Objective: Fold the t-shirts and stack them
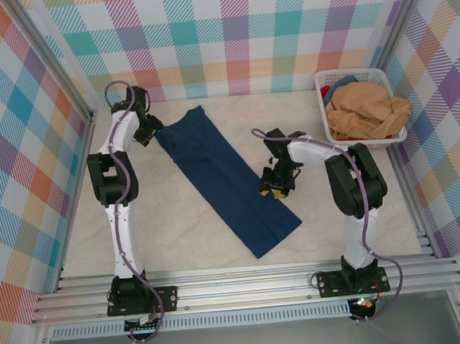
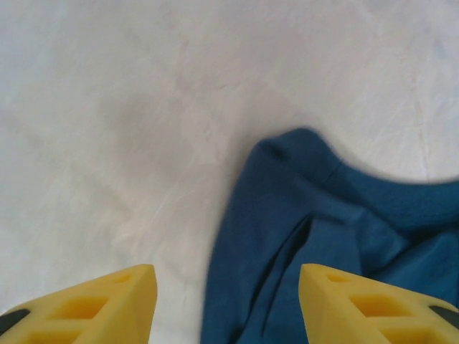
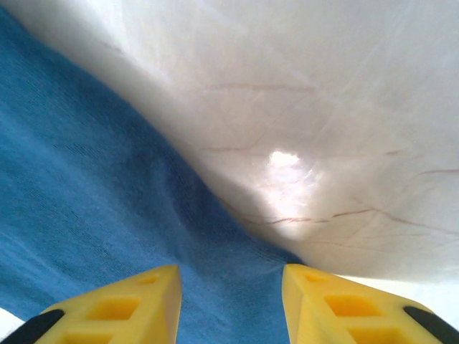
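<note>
Left wrist view: navy t-shirt (image 2: 337, 229) lies beneath the left tool (image 2: 226, 290).

Counting two t-shirts: one navy t-shirt (image 1: 224, 176), one tan-orange t-shirt (image 1: 364, 109). Also spotting two smaller cloth bits beside the tan-orange one: one blue scrap (image 1: 343, 84), one red scrap (image 1: 359, 139). Not managing to tell whether either is a shirt. Logging one white basket (image 1: 320, 95) and one table (image 1: 179, 236). Tallying two arms: one left arm (image 1: 113, 181), one right arm (image 1: 355, 180). Tallying two sets of jaws, one per arm. Left jaws: counting two yellow fingertips (image 2: 93, 309) in left wrist view. Right jaws: counting two yellow fingertips (image 3: 123, 309) in right wrist view. Totalling four fingertips.
</note>
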`<state>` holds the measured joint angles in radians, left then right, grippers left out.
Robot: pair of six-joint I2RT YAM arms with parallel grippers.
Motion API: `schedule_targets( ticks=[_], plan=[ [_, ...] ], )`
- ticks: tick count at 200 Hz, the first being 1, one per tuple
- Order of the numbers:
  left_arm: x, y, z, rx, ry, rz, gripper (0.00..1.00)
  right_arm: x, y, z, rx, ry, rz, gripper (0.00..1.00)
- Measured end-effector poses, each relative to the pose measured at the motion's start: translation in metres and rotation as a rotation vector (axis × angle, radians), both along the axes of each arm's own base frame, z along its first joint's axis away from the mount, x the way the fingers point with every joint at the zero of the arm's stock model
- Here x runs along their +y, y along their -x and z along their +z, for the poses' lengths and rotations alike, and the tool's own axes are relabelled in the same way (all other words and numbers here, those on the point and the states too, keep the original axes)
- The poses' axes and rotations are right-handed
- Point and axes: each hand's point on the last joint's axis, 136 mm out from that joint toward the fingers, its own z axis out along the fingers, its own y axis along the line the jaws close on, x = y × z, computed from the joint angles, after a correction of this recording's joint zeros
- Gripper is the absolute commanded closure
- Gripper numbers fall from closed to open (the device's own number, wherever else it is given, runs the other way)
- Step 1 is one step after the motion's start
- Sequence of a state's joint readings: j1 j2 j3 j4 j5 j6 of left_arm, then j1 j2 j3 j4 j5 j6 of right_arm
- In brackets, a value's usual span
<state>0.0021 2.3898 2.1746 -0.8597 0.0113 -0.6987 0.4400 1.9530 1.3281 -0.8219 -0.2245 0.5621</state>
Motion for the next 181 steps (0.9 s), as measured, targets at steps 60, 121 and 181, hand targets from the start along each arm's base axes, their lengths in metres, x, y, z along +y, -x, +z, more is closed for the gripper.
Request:
schedule_targets(
  ticks=[60,121,181],
  plan=[
    [-0.089,0.088,0.028,-0.002,0.212,0.048,0.72,-0.001,-0.031,0.013,-0.089,-0.042,0.013,0.70],
    [-0.100,0.100,-0.045,0.130,0.243,0.135,0.76,0.016,-0.028,-0.010,-0.052,-0.050,0.070,0.75],
    [-0.114,0.046,-0.045,0.066,0.280,0.091,0.74,0.015,-0.026,-0.012,-0.057,-0.040,0.037,0.79]
  ],
)
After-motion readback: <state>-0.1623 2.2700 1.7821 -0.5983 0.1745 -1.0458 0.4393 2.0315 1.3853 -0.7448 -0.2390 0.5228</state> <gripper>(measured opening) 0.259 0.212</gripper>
